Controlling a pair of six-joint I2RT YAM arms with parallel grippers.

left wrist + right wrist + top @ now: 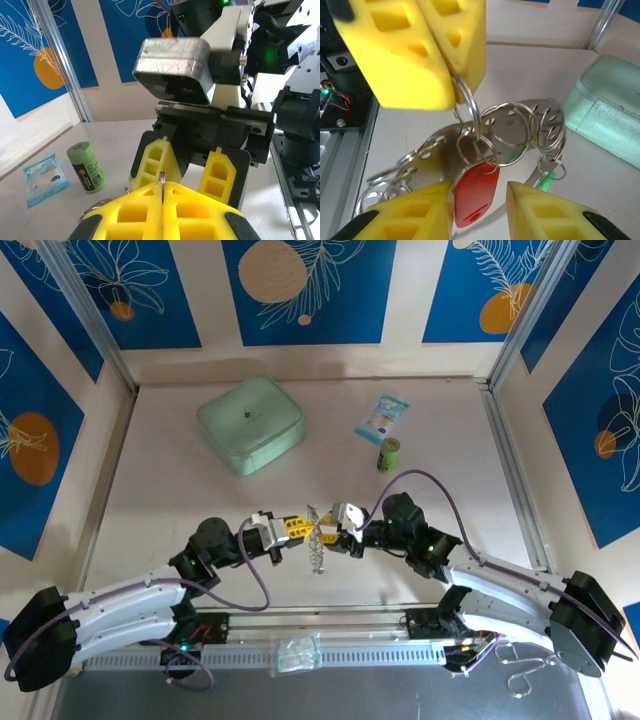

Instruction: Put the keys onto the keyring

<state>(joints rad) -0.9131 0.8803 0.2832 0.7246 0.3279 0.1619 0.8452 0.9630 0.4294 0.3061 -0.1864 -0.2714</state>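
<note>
The keyring (317, 540) hangs above the table (180, 500) in the near middle, between the two grippers. From above, its silvery bunch is a thin streak with its long axis running far to near. The left gripper (298, 527) has its yellow fingers (135, 210) pressed together on the keyring's wire (the left wrist view shows only that wire's edge rising from the seam). The right gripper (338, 523) faces it from the right, jaws partly open.

The right wrist view shows what the top view cannot. The red key (476, 192) dangles lengthwise, ring end up, between the parted fingers. The green key (546, 180) is a sliver under the loops.

Farther off on the table lie a mint-green pouch (250, 425), a pale blue packet (383, 418) and a green cylinder (388, 454), well apart from both grippers. In the left wrist view the pouch is out of frame.
</note>
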